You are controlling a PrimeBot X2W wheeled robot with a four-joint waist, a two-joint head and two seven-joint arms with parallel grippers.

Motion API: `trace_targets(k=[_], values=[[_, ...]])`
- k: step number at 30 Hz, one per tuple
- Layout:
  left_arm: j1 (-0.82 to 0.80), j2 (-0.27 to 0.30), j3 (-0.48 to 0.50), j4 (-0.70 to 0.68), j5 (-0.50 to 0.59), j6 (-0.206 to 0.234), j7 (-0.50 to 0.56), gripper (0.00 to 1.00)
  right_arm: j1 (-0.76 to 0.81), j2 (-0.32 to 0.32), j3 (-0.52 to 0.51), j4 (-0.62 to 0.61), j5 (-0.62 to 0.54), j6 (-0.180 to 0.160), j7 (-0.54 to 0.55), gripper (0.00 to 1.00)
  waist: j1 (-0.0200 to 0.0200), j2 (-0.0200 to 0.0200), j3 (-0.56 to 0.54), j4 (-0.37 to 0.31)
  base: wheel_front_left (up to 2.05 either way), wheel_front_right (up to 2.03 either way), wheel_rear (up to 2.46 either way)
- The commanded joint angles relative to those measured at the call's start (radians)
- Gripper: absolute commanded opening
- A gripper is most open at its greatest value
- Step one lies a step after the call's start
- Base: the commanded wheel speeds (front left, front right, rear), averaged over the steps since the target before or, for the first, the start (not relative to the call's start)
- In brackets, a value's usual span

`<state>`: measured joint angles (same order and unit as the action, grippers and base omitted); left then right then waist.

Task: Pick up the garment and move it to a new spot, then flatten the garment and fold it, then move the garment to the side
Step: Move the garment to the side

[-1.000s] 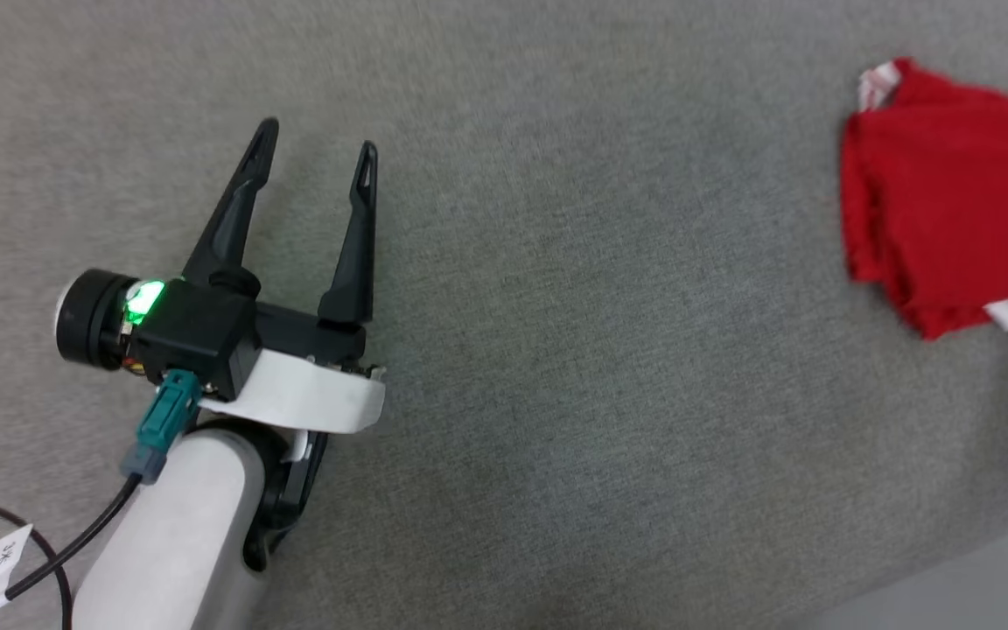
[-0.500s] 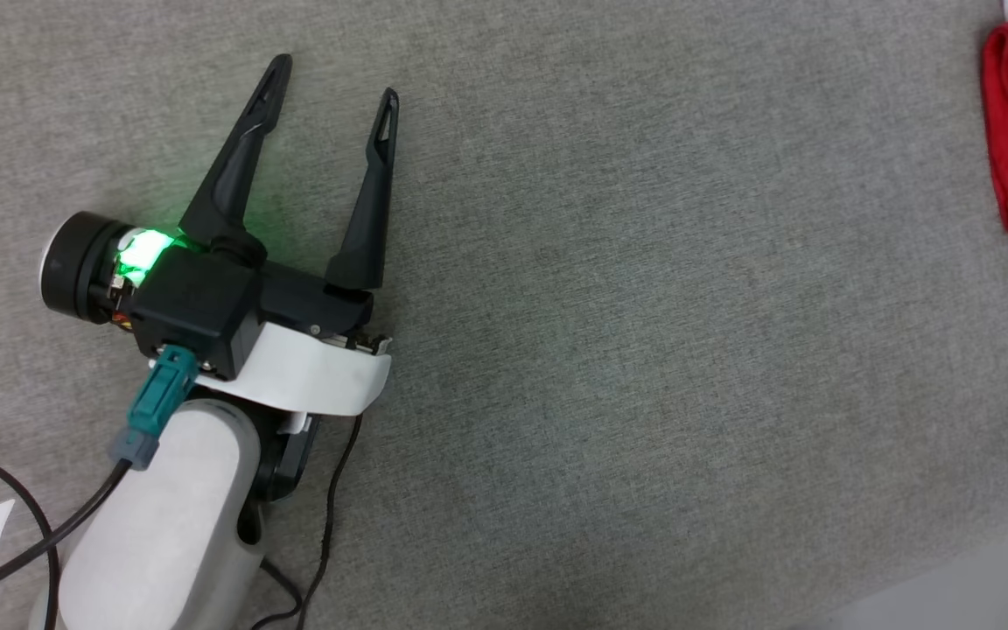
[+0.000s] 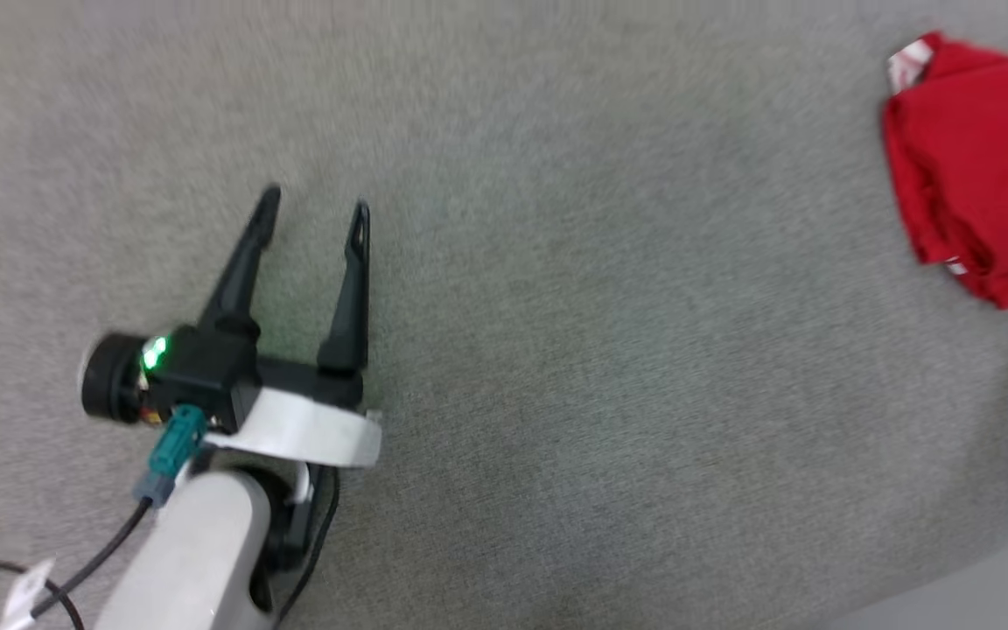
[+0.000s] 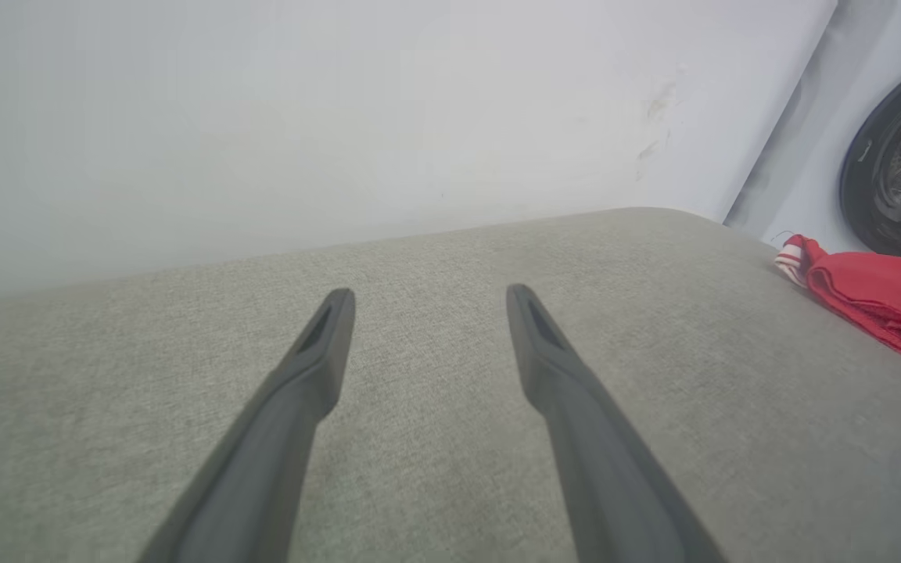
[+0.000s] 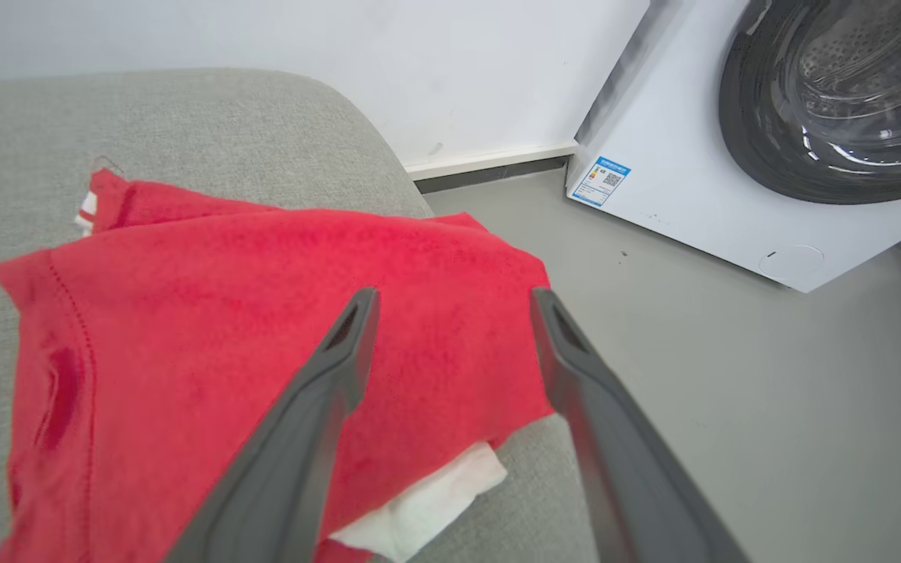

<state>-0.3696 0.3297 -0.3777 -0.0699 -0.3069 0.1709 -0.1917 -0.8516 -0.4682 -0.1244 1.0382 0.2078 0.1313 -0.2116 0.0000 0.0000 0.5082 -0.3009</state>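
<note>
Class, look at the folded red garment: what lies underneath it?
The garment rests on the gray cushion. A white layer peeks out beneath one edge; whatever else lies under the red fabric is covered.

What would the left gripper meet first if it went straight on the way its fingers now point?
Likely the white wall beyond the grey cushion, though depth is unclear; over the cushion the way looks free. The garment lies to the right.

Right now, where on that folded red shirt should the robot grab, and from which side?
Probably the layered near edge of the garment, where the white sleeve peeks out: pinching there catches every fold. Come from the robot's right; the open right end effector is over it.
</note>
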Motion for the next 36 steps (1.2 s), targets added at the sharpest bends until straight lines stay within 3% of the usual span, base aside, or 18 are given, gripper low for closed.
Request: trace_targets(k=[1, 5, 7, 19, 25, 36], values=[[0.045, -0.014, 0.007, 0.011, -0.017, 0.013, -0.015, 1.0, 0.04, 0.025, 0.028, -0.015, 0.018, -0.001, 0.0, 1.0, 0.0, 0.0, -0.125, 0.007, 0.0, 0.0, 0.0], [0.121, -0.035, 0.021, 0.023, -0.052, 0.032, -0.035, 1.0, 0.125, 0.046, 0.097, -0.069, 0.056, -0.001, 0.005, 1.0, 0.0, 0.0, -0.219, 0.026, 0.0, 0.0, 0.0], [0.178, -0.043, 0.03, 0.034, -0.069, 0.049, -0.045, 1.0, 0.217, 0.069, 0.17, -0.155, 0.108, -0.001, 0.016, 1.0, 0.0, 0.0, -0.29, 0.06, 0.0, 0.0, 0.0], [0.272, -0.035, 0.052, 0.08, -0.07, 0.073, -0.065, 1.0, 0.471, 0.126, 0.292, -0.48, 0.213, -0.001, 0.008, 1.0, 0.0, 0.0, -0.421, 0.182, 0.0, 0.0, 0.0], [0.287, -0.003, 0.086, 0.101, -0.076, 0.059, -0.069, 1.0, 0.58, 0.167, 0.286, -0.644, 0.197, -0.001, 0.006, 1.0, 0.0, 0.0, -0.448, 0.242, 0.0, 0.0, 0.0], [0.333, 0.052, 0.155, 0.15, -0.109, -0.014, -0.075, 1.0, 0.79, 0.253, 0.195, -0.888, 0.086, -0.001, 0.069, 1.0, 0.0, 0.0, -0.509, 0.29, 0.0, 0.0, 0.0]])
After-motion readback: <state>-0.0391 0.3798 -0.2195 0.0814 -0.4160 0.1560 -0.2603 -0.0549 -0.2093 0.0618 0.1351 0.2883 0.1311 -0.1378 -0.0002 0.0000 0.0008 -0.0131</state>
